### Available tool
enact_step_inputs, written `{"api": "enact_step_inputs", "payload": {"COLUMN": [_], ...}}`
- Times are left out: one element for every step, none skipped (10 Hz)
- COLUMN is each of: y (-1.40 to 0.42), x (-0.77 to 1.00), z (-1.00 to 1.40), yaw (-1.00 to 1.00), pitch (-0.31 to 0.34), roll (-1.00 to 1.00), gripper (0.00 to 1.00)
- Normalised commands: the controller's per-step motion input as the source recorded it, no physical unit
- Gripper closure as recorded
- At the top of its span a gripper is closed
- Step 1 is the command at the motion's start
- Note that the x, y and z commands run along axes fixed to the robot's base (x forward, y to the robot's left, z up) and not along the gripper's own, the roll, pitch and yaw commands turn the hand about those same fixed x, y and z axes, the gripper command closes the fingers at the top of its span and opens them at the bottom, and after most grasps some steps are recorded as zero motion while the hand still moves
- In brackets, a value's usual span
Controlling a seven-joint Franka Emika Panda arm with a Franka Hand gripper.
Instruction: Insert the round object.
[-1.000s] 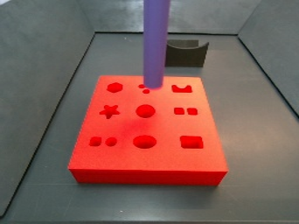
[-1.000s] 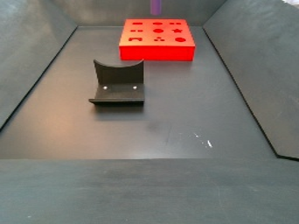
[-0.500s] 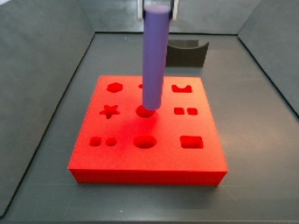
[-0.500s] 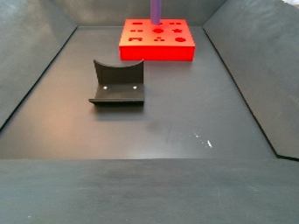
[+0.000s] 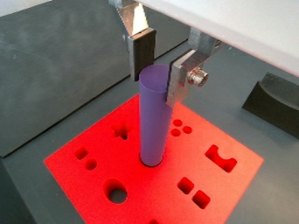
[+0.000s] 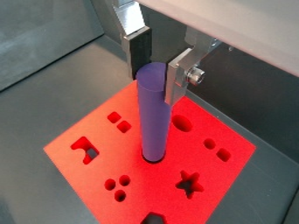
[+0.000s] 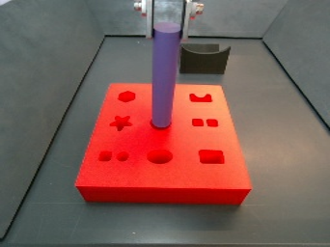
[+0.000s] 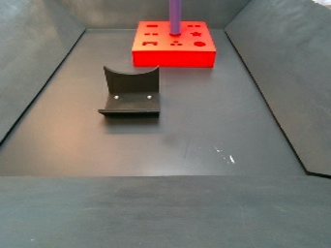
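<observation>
- The claw (image 7: 169, 12) hangs above the middle of the red board (image 7: 161, 183), its two silver fingers (image 5: 138, 33) closed on the top end of the purple cylinder (image 7: 162, 77), so the cylinder lies straight below the claw.
- The cylinder's long axis is upright, and its lower end sits in the round hole at the board's centre; in both wrist views its base meets the board squarely. How deep it has gone cannot be told.
- The move to come seems to turn on keeping that axis plumb over the hole while pressing straight down; any lean would likely jam it against the rim.
- Other cut-outs ring it closely: a star (image 7: 122, 123) to the left, a pair of small squares (image 7: 203, 123) to the right, a bigger round hole (image 7: 160, 155) just nearer. None touches the cylinder.
- The fixture (image 7: 204, 57) stands on the counter (image 8: 181, 155) beyond the board's far right corner, well clear of the downward path. Nothing stands in the way.
</observation>
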Motion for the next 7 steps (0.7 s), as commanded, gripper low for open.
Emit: {"api": "enact_step_inputs", "payload": {"y": [-0.02, -0.03, -0.01, -0.04, -0.09, -0.11, -0.08], "x": [0.00, 0.07, 0.07, 0.15, 0.32, 0.40, 0.25], "z": [-0.23, -0.23, -0.24, -0.24, -0.23, -0.19, -0.16], "yaw": [0.00, 0.00, 0.00, 0.00, 0.02, 0.05, 0.03], "pitch": [-0.013, -0.003, -0.004, 0.000, 0.000, 0.007, 0.000], "roll": [0.03, 0.03, 0.03, 0.02, 0.01, 0.00, 0.02], "gripper": [1.00, 1.00, 1.00, 1.00, 1.00, 1.00, 1.00]}}
